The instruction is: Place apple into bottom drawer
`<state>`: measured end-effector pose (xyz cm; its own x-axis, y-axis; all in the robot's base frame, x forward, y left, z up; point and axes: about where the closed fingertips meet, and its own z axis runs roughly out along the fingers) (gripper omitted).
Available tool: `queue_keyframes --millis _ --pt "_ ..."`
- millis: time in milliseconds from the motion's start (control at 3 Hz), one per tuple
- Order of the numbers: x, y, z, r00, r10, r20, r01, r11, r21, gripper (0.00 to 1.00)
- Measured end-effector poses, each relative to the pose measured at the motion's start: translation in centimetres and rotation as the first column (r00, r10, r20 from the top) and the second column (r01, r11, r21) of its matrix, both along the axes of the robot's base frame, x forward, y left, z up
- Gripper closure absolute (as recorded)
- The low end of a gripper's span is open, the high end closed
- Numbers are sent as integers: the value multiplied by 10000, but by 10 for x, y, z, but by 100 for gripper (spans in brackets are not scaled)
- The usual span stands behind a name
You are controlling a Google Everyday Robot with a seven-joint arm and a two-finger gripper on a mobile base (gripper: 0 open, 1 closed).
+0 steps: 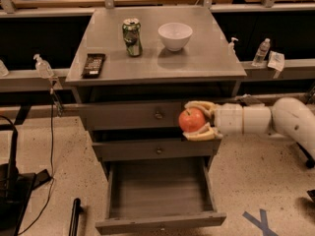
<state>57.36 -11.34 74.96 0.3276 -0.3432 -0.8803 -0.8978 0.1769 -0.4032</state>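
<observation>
The red-orange apple (191, 120) is held between the two cream fingers of my gripper (194, 121), which reaches in from the right on a white arm. It hangs in front of the cabinet, level with the gap between the two upper drawers. The bottom drawer (160, 220) is pulled out below it, a wide grey tray with nothing in it. The apple is above the drawer's back right part.
On the cabinet top (206, 63) stand a green can (132, 37), a white bowl (174, 36) and a black remote (93, 65). Bottles (261, 51) sit on the ledge at right. A black stand (12, 191) is on the floor at left.
</observation>
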Motion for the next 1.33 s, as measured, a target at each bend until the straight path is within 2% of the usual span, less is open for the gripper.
queue_keyframes --millis 333,667,1000,1333 --pt "-20 -13 -56 9985 -104 -536 125 9992 380 100" --pt "-11 -7 -58 9868 -914 -1334 852 9950 -513 100" --pt "-9 -7 -48 9793 -1157 -1663 1058 9921 -673 100" --pt "-12 -30 -88 9815 -752 -1760 805 9965 232 100"
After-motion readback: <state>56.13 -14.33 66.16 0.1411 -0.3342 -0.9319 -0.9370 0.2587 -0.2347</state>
